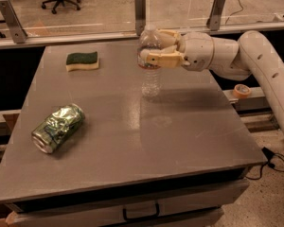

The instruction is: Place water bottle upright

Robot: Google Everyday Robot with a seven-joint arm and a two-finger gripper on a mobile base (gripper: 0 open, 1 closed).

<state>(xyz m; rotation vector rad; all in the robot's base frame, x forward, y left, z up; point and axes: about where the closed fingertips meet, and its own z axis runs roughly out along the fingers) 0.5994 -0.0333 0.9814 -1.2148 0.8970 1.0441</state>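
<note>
The water bottle (151,79) is a clear ribbed plastic bottle standing upright at the back middle of the grey table (189,126). Its base is on or just above the table top. My gripper (149,46) reaches in from the right and is opening around the bottle's upper part near the neck. One tan finger (162,59) lies across the front of the bottle and the other (166,35) is behind it. The cap is in view above the gripper's fingers.
A crushed green can (57,127) lies on its side at the front left. A green and yellow sponge (82,60) lies at the back left. A glass barrier with metal posts (140,11) runs behind the table. A tape roll (241,90) sits off the right edge.
</note>
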